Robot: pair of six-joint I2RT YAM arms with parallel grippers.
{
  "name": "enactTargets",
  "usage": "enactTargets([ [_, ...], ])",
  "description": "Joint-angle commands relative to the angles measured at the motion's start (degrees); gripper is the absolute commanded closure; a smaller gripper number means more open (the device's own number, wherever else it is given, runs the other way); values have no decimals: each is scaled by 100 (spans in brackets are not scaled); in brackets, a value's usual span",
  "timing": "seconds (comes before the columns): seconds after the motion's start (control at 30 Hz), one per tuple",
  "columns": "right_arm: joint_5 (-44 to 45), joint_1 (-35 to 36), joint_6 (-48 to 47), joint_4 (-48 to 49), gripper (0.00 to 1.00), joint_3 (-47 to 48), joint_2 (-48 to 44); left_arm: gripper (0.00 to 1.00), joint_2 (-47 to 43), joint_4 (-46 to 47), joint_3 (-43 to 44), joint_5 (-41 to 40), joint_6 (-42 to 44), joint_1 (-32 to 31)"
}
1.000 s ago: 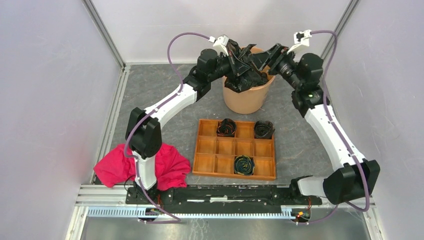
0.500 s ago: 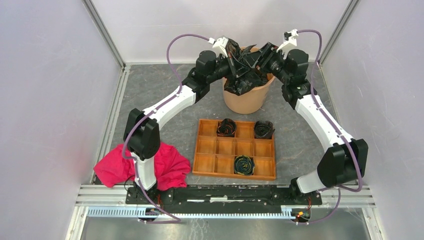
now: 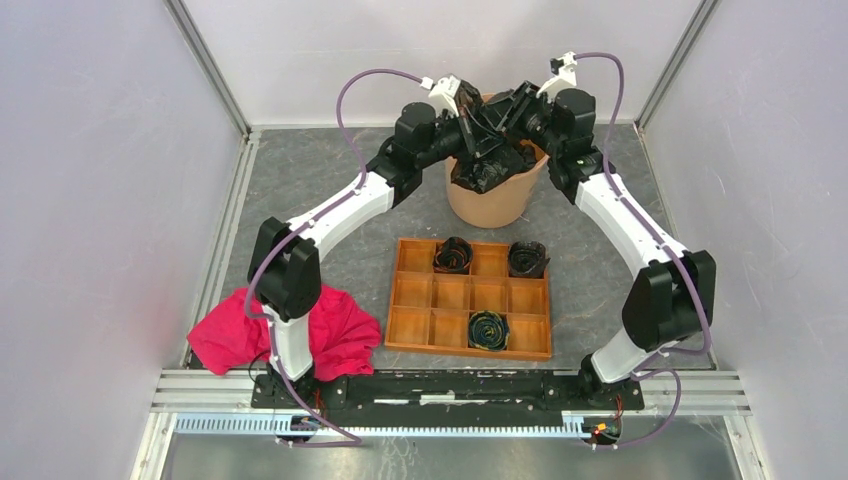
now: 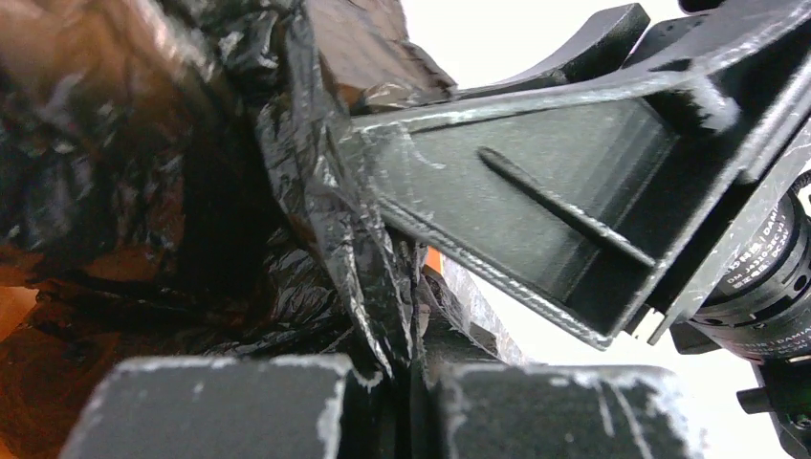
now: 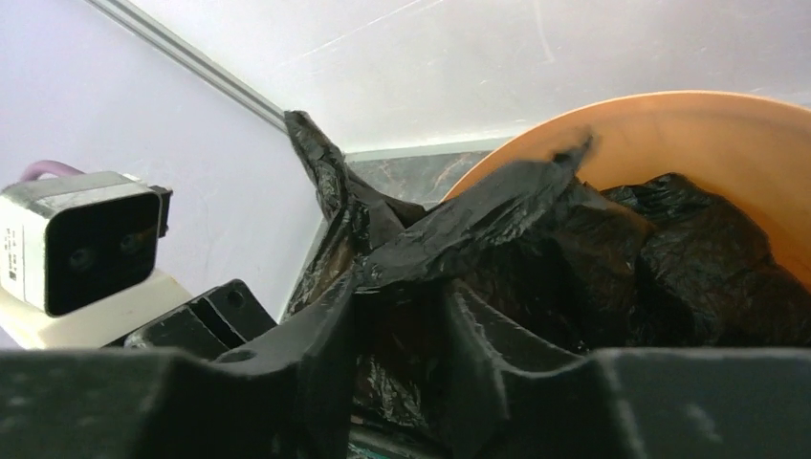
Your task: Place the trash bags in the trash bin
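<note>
While the red cloth (image 3: 230, 335) and the tray (image 3: 450, 296) lie nearest, the orange bin (image 3: 495, 205) stands beyond with the black bag (image 5: 689, 268) stuffed inside; the left gripper (image 4: 415, 402) pinches its film tight, the right gripper (image 5: 397, 330) stands half open around a fold.

The wrinkly, glossy black trash bag (image 3: 482, 170) is being held bunched inside the upright terracotta-orange trash bin (image 3: 490, 207), one fold being lifted above its rim.
</note>
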Motion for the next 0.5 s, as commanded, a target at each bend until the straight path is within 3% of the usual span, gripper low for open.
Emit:
enactTargets([
  [0.0, 54, 91, -87, -39, 74, 419, 9, 98, -203, -28, 163, -51, 127, -45],
  [0.1, 267, 88, -265, -179, 86, 334, -179, 91, -242, -598, 445, -160, 296, -19],
  [0.17, 306, 43, -403, -196, 89, 322, -283, 73, -350, -882, 542, -100, 300, 29],
  [0.27, -215, -172, -408, -104, 95, 428, -274, 42, -667, -1030, 421, -25, 219, 188],
  [0.33, -664, -348, -287, 136, 97, 403, -256, 27, -901, -1036, 269, -73, 150, 301],
  [0.4, -1035, -477, -69, 460, 98, 313, -266, 18, -1077, -1029, 86, -92, 12, 436],
  [0.47, -1292, -562, 66, 718, 99, 302, -236, 15, -1111, -955, 14, -86, -114, 541],
])
